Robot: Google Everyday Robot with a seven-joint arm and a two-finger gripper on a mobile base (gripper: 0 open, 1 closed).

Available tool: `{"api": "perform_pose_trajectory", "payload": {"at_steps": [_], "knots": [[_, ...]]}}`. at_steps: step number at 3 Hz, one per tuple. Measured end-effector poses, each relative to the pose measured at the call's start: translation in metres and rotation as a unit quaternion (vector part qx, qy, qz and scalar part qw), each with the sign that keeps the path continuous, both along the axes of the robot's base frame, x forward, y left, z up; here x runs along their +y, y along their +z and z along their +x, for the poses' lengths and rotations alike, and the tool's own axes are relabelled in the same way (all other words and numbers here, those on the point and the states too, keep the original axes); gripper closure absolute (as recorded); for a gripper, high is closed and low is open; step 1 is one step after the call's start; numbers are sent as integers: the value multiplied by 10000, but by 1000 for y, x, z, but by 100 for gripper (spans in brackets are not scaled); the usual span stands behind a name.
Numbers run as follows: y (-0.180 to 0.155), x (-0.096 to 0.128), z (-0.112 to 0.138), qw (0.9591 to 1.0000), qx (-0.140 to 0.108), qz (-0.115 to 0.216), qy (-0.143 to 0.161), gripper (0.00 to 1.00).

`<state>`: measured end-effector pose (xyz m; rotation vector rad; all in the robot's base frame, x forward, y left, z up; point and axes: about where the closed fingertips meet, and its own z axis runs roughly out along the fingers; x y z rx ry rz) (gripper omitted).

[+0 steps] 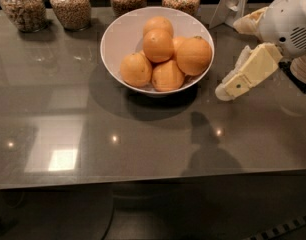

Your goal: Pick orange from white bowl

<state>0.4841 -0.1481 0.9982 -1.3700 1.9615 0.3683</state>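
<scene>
Your end effector [227, 90] hovers just right of the white bowl [120, 36] holding the orange [194, 55]; it is open and holds nothing.

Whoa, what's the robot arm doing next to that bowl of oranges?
The robot is going after an orange. Its gripper hangs just right of the white bowl, above the gray table, holding nothing. The big orange sits at the bowl's right side, piled with smaller oranges. Jars of grain stand behind.
</scene>
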Motion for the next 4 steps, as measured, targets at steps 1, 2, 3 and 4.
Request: {"api": "perform_pose_trajectory", "payload": {"at_steps": [1, 2, 3, 4], "knots": [[1, 7, 15, 9995, -308, -17, -82, 0], [3, 18, 40, 9964, -798, 73, -281, 0], [14, 26, 64, 9896, -1334, 242, -482, 0], [9, 27, 72, 9898, -1328, 181, -481, 0]]}}
